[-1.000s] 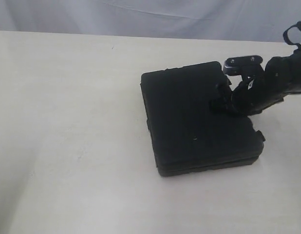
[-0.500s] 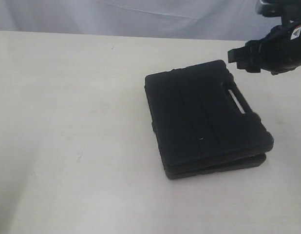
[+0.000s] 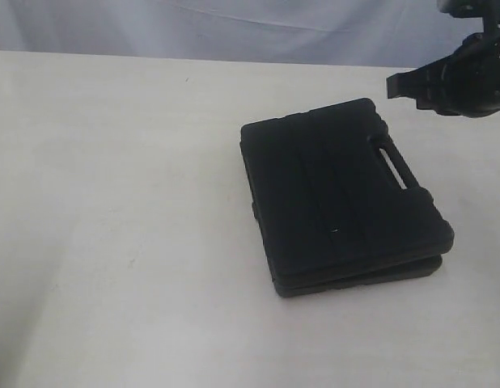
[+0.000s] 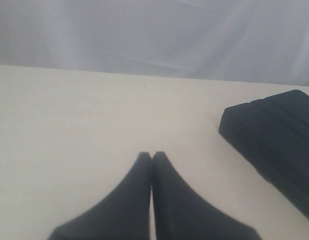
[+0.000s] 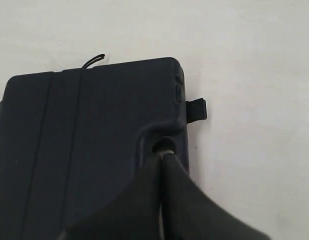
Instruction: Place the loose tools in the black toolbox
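A cream table point(image 3: 112, 202) is meeting a pale creased backdrop point(image 3: 234, 24); possibly a black thread point(image 5: 93, 60) is lying there.

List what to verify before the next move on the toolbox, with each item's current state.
1. Black toolbox shut, halves together, flat on the table: not yet; the lid stands slightly open on the handle side.
2. Latch tab fastened: cannot tell; it sticks out sideways.
3. Loose tools inside: cannot tell; none shows in any view.
4. Right gripper clear of the box: ok; shut, empty, raised beyond the hand slot end.
5. Left gripper clear: ok; shut, empty, apart from the box.
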Controlling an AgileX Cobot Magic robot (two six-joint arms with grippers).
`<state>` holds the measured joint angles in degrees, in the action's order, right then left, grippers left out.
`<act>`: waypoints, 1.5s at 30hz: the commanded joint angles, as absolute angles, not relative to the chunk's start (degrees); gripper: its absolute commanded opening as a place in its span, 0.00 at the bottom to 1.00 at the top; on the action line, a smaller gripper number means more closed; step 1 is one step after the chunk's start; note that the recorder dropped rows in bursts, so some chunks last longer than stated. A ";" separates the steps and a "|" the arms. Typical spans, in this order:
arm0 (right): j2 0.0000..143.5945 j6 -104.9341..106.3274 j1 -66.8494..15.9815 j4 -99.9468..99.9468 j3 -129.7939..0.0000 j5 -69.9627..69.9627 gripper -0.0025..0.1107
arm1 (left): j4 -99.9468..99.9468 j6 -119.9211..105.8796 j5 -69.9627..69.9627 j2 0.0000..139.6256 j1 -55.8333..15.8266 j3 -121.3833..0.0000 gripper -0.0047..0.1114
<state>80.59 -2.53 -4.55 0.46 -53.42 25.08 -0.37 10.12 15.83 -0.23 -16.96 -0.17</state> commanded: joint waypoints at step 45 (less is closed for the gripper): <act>12.25 -3.25 -16.24 -4.60 -25.70 11.93 0.02 | 0.00 10.05 15.61 0.00 -17.22 0.00 0.04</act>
